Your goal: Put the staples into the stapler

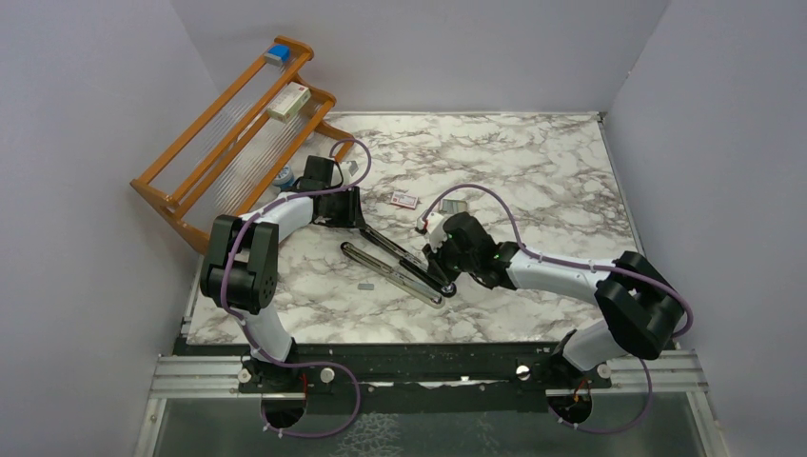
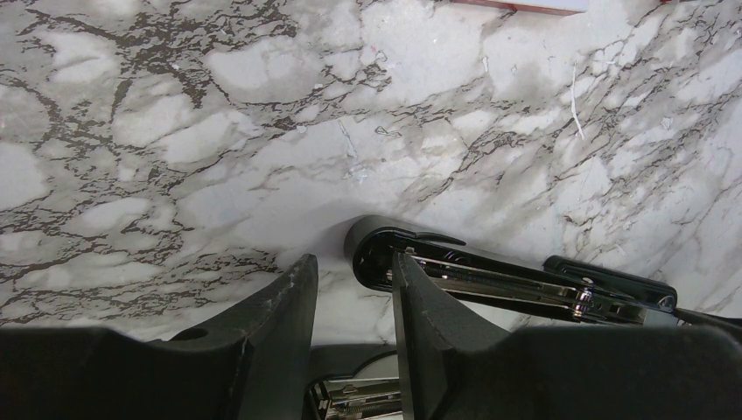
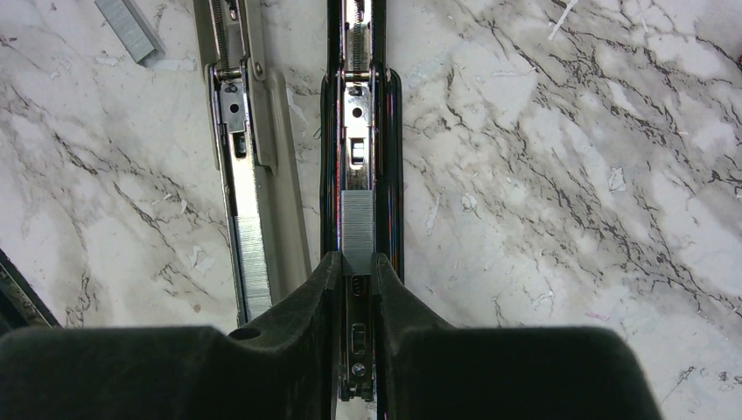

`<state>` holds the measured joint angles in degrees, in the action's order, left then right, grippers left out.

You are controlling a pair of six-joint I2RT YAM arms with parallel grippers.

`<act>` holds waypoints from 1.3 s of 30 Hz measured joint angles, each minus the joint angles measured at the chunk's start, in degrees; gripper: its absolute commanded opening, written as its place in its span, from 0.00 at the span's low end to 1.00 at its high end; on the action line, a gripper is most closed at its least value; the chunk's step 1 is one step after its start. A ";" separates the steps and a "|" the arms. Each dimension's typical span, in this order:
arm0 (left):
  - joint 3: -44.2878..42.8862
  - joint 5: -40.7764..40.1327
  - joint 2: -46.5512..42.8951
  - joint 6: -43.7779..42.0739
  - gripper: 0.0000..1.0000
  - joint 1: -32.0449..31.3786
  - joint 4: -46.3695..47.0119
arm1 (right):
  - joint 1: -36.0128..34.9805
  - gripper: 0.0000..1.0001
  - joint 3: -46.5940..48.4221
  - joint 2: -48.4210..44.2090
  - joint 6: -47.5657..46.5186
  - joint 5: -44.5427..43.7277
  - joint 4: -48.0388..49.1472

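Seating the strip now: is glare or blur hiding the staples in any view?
Right wrist: staples sharp, mild glints on the stapler rail. Left wrist: table sharp, left gripper fingers dark. Top external: evenly lit, that strip too small to see.

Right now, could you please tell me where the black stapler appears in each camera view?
Top external: the stapler lies diagonally near the picture's centre.
Left wrist: lower right, stretching toward the right edge.
Right wrist: centre, running straight down from the top edge.
Shared landmark: the marble table beneath it in all three.
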<state>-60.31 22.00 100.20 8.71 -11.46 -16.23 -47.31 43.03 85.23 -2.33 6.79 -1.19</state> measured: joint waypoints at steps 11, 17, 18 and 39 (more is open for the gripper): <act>0.00 0.00 0.00 0.00 0.39 0.00 0.02 | 0.00 0.25 0.04 0.00 -0.33 -0.02 -0.35; 0.00 0.00 0.00 0.00 0.39 0.00 0.00 | 0.00 0.27 0.04 0.00 -0.33 -0.02 -0.50; 0.00 0.00 0.00 0.00 0.39 0.00 0.00 | 0.00 0.27 0.04 0.00 -0.33 -0.02 -0.52; 0.00 0.00 0.00 0.00 0.39 0.00 0.00 | 0.02 0.38 0.85 -2.03 0.79 -1.75 -0.39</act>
<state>-60.31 22.00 100.20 8.71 -11.46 -16.23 -47.29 43.88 83.20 -1.54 5.04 -1.58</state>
